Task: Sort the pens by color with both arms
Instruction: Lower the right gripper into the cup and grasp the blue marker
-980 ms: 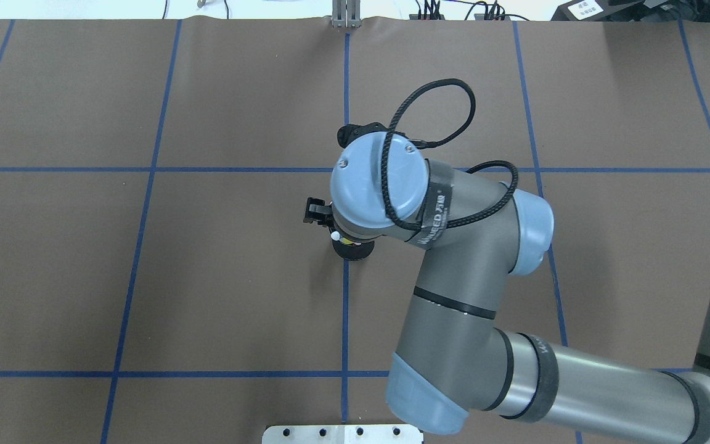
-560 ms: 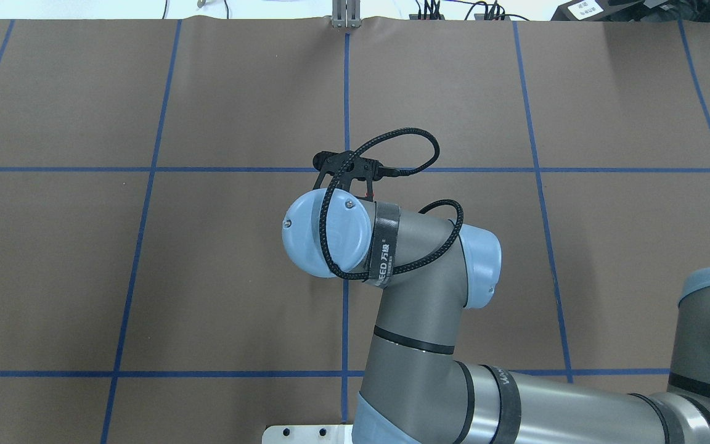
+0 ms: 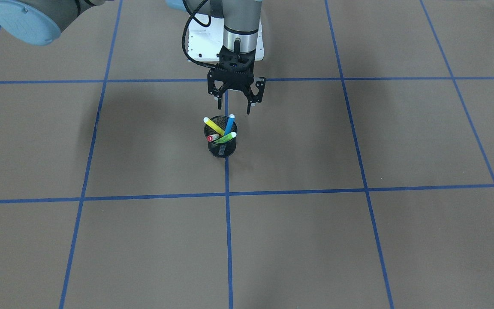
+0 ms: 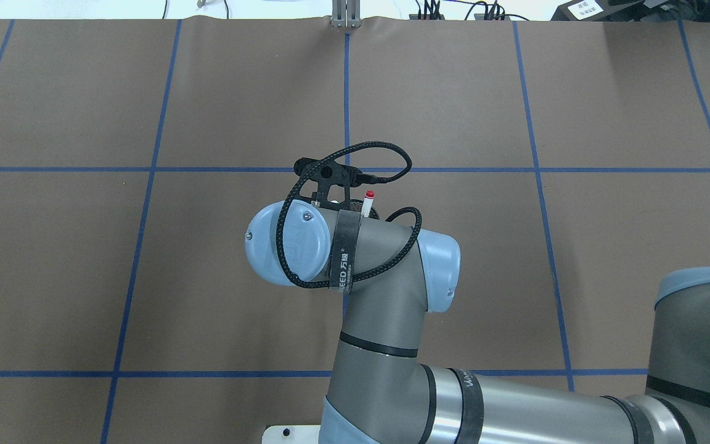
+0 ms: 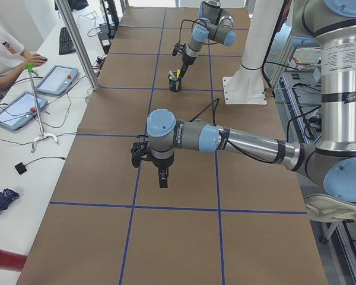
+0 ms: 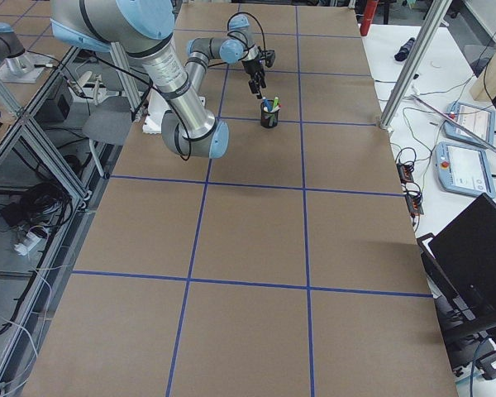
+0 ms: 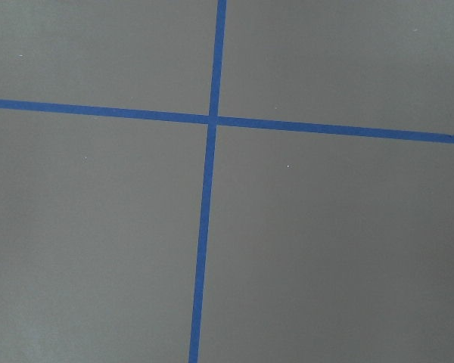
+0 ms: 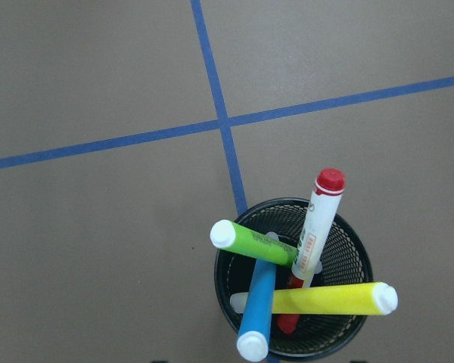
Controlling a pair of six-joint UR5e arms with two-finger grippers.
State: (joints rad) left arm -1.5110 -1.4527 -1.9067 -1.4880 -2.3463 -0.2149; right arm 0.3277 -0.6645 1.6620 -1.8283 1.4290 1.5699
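Blue pen point(image 8: 259, 306), green pen point(image 8: 257, 244), yellow pen point(image 8: 325, 299), red marker point(image 8: 314, 234) leaned crossed in mesh cup point(image 8: 354, 261), right arm point(image 4: 379, 296) positioned above, left arm point(image 5: 249, 142) well apart

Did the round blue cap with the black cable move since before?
Yes. The right arm's blue cap went from right of the middle tape line to its left, and lower in view.

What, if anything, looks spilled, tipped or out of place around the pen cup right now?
Nothing stands out. The black mesh cup stands upright, holding the yellow highlighter, blue highlighter, green highlighter and red marker, all leaning inside; the right gripper hangs open above.
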